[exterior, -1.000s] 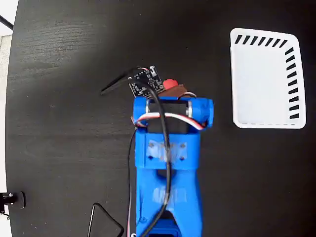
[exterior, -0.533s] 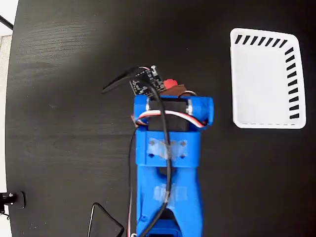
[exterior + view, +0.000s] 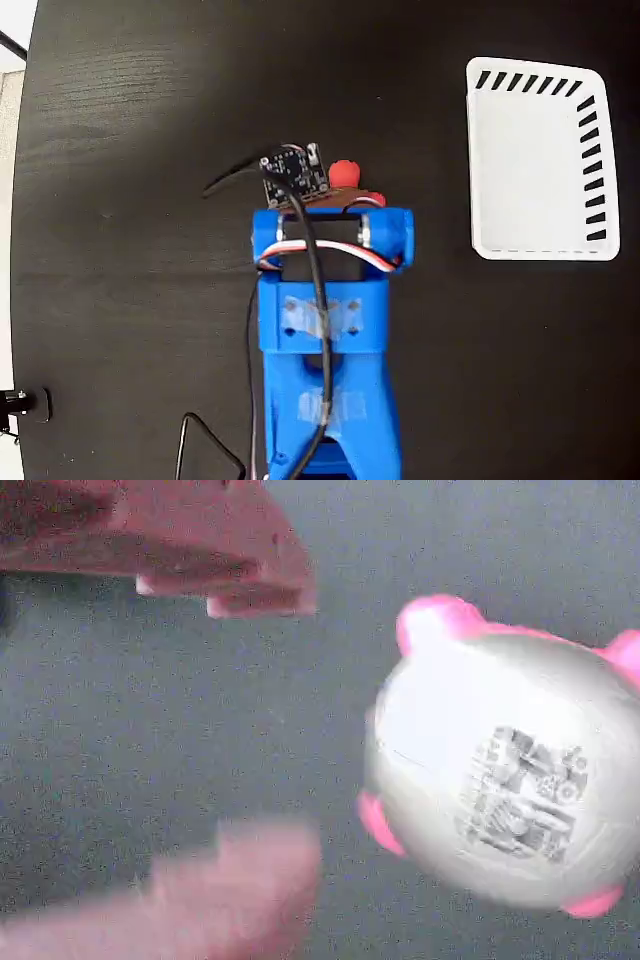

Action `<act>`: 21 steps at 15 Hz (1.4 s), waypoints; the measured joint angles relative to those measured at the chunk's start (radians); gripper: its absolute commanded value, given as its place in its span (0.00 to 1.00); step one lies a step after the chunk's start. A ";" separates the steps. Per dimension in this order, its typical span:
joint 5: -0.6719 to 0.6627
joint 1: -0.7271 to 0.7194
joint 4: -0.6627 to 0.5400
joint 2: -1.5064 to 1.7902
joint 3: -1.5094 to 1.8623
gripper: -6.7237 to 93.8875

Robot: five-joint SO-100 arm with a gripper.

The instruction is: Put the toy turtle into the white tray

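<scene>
Wrist view: claw point(image 3: 265, 730) spread, empty, with the turtle point(image 3: 505, 785) lying right of the gap, not between the fingers. Still the approach step; next move needs a shift right to straddle it, then close. Tray point(image 3: 535, 160) sits well apart, far right.

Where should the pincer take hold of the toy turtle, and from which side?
Grip the toy turtle across the widest part of its domed shell, coming straight down from above. It lies on its back on the table, belly up, with the head and feet poking out around the rim. The open pincer is off to its left in the wrist view, so shift over first.
</scene>
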 measured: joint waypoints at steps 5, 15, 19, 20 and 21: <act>0.066 -0.002 -0.028 -0.025 0.000 0.46; 0.087 0.034 -0.166 -0.078 0.104 0.58; 0.100 0.023 -0.210 -0.103 0.147 0.63; 0.112 0.025 -0.221 -0.103 0.156 0.65; 0.118 0.021 -0.238 -0.103 0.167 0.66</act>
